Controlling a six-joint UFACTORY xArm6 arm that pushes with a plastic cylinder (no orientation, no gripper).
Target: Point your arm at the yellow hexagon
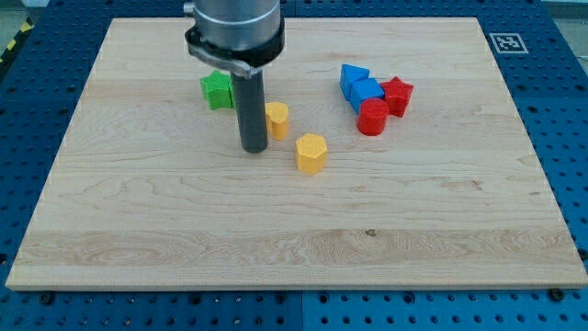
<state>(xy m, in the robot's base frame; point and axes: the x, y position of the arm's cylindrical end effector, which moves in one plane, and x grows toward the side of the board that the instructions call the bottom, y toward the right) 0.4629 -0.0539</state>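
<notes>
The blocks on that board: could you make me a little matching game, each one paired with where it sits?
Things:
1. green block
2. yellow hexagon
3. red star
4. my tip

Places:
A. rightmost of the red and blue cluster
B. partly hidden behind the rod, at its left
C. just left of the smaller yellow block
D. lowest block in the view, right of the rod's end

Pairs: 1-B, 2-D, 3-A, 4-C
</notes>
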